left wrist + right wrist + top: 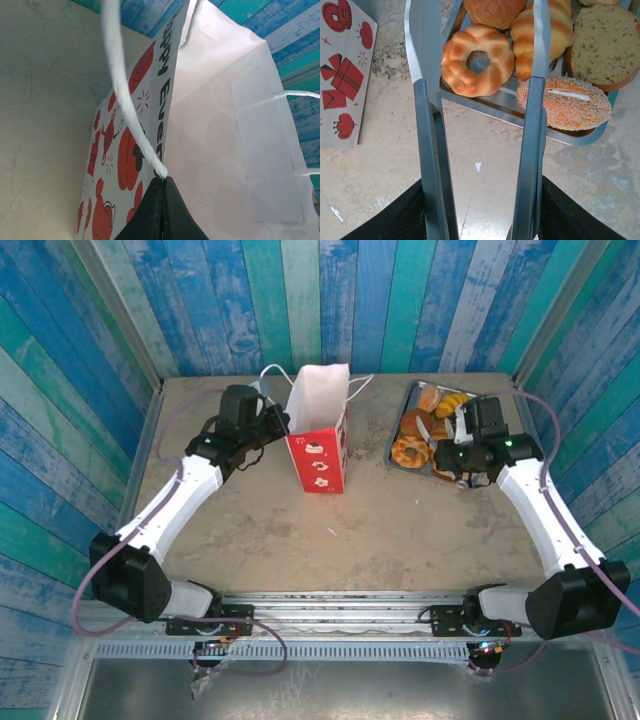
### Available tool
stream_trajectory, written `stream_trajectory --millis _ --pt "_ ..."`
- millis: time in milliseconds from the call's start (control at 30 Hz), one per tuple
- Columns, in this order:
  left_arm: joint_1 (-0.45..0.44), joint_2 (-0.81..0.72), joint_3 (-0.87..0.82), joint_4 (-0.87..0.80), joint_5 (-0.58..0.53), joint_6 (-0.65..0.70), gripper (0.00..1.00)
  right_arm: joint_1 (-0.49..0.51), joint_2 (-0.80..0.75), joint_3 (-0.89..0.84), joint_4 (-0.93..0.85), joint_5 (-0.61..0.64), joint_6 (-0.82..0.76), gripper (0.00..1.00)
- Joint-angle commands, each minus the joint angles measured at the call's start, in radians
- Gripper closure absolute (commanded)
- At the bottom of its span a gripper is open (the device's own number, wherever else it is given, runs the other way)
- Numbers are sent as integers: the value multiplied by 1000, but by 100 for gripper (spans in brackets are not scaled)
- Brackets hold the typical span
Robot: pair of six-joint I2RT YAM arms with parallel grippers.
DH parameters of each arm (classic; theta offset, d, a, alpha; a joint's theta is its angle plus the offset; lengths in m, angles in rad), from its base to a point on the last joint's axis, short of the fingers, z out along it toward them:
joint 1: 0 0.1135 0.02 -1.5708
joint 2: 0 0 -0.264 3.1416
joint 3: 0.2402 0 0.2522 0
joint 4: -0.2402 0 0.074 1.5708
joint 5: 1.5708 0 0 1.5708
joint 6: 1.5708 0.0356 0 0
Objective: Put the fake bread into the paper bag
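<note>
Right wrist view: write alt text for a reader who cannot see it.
The right gripper holds open metal tongs whose arms frame a ring-shaped pastry on a silver tray of fake bread. The paper bag shows its printed side at upper left.

Bare table lies open between bag and tray. The bag's mouth gapes upward, the left gripper pinching its rim. Bread crowds the tray; tongs straddle its near edge.
</note>
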Motion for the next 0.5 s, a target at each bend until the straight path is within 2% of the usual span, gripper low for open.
stream_trajectory --millis 0,67,200,367,467 --pt "-14 -32 -12 28 -19 -14 88 -5 21 37 16 21 -22 46" --pt "-14 -35 -10 41 -8 -5 72 -5 42 47 18 29 -31 46" --pt "-14 -81 8 47 -28 35 47 -5 87 81 18 41 -44 46" --pt "-14 -200 -21 47 -97 109 22 -8 160 137 17 66 -62 45" --pt "-15 -287 -68 38 -184 162 7 -10 222 178 16 80 -71 44"
